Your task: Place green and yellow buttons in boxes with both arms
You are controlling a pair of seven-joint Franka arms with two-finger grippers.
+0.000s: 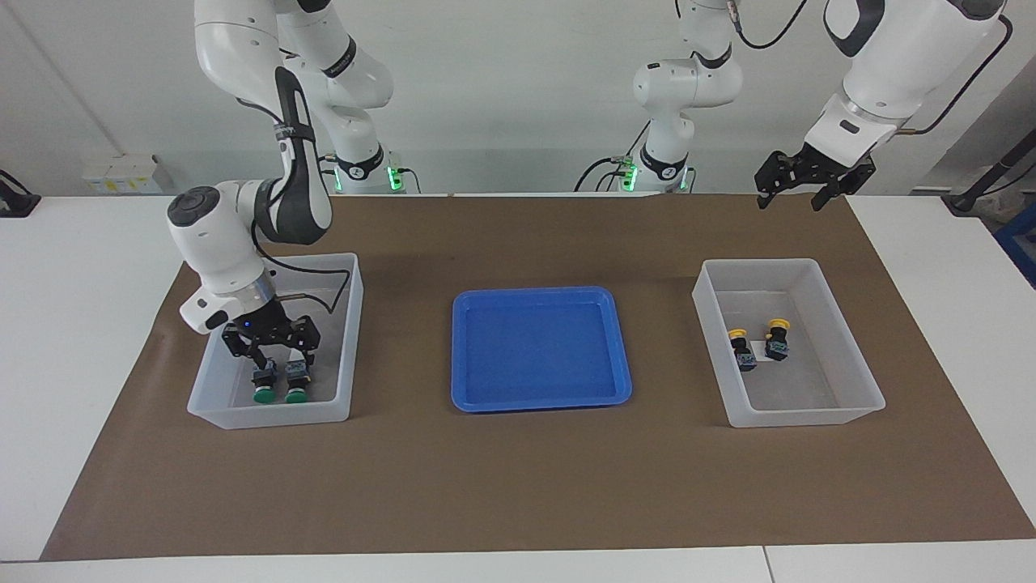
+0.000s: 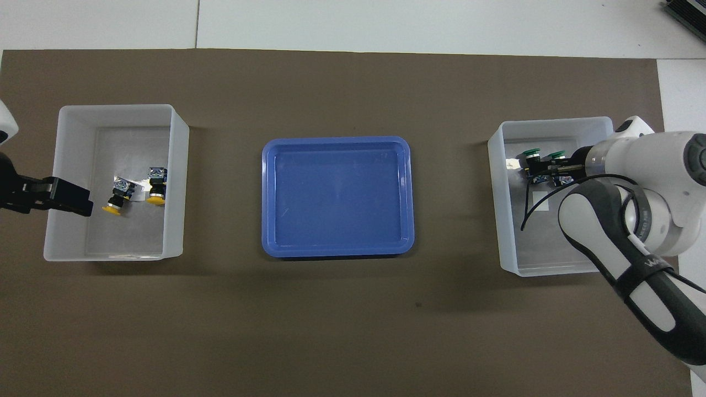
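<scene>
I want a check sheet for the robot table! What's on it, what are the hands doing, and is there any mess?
Surface: brown mat over a white table.
Job's things: two green buttons side by side in the bin at the right arm's end; two yellow buttons in the bin at the left arm's end.
Clutter: empty blue tray between the bins.
Grippers: right gripper inside its bin just above the green buttons, jaws open, holding nothing; left gripper raised high by its bin's corner, jaws open, empty.
Cables: black cable looping off the right arm's wrist.
Surroundings: small black object on the table's edge.
</scene>
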